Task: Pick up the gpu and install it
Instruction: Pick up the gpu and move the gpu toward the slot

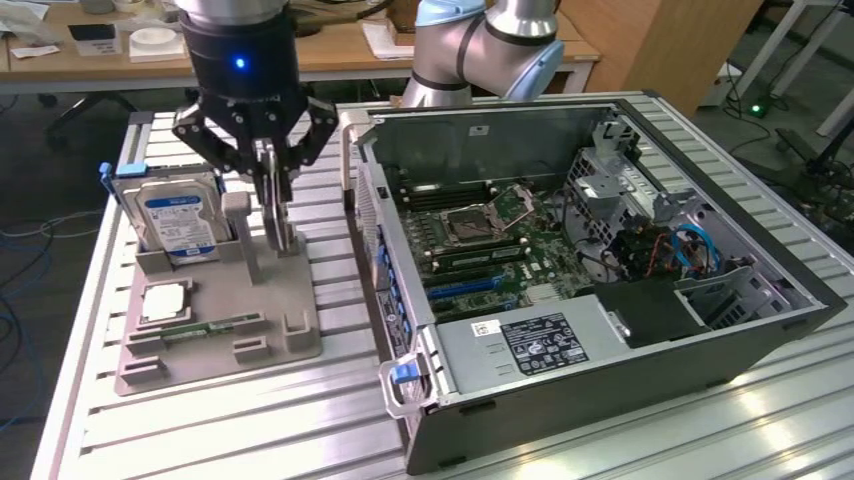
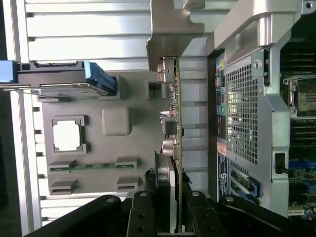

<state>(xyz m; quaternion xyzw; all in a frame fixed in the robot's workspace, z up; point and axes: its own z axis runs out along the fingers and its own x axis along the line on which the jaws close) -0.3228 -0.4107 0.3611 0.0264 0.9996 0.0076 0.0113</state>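
Note:
The gpu (image 1: 280, 225) stands on edge over the grey parts holder (image 1: 287, 335), a thin dark card. My gripper (image 1: 274, 185) comes down on it from above and is shut on its upper edge. In the wrist view the gpu (image 2: 176, 113) is edge-on, with its silvery bracket (image 2: 168, 34) at the far end. My gripper (image 2: 177, 200) has a black finger pressed against each face. Whether the card's lower edge still touches the holder is unclear. The open computer case (image 1: 767, 325) lies at the exterior view's right with its motherboard (image 1: 481, 240) exposed.
On the holder are a hard drive (image 1: 180, 215) with a blue-white label, a square processor (image 1: 163, 303) and a green memory stick (image 1: 214, 327). The case's perforated rear panel (image 2: 242, 113) lies close beside the card. Part of my own arm stands behind the case.

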